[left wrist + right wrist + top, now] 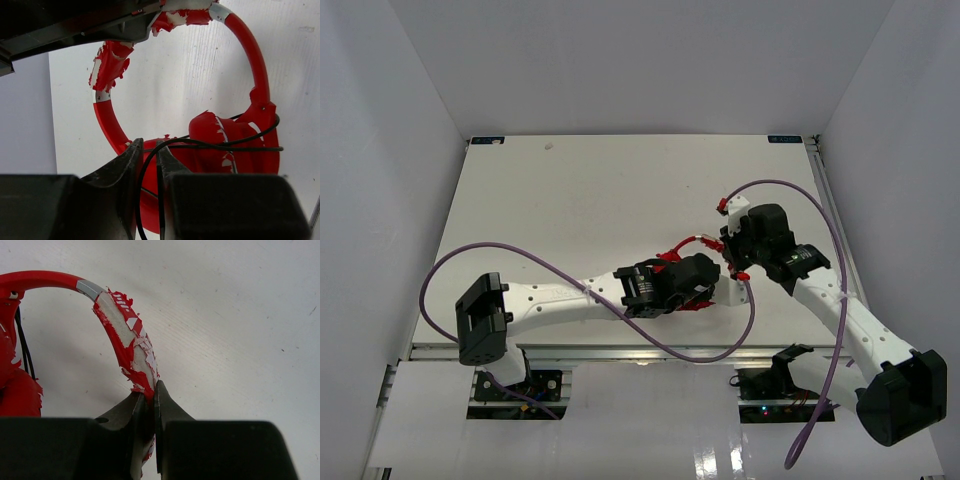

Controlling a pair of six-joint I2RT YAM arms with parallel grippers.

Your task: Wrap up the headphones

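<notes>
the red headphones are between the two arms, toward the near right of the desk — ear cups close by the left tool, which is part open around the thin dark cord passing between its fingers. the right tool is clamped on the headband — on its peeling, padded stretch.

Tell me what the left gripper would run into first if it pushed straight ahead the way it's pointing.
The left gripper, part open around the thin dark cord, would meet the round ear cup of the bright red plastic headphones; it seems to lie right behind the cord, though depth is unclear.
</notes>
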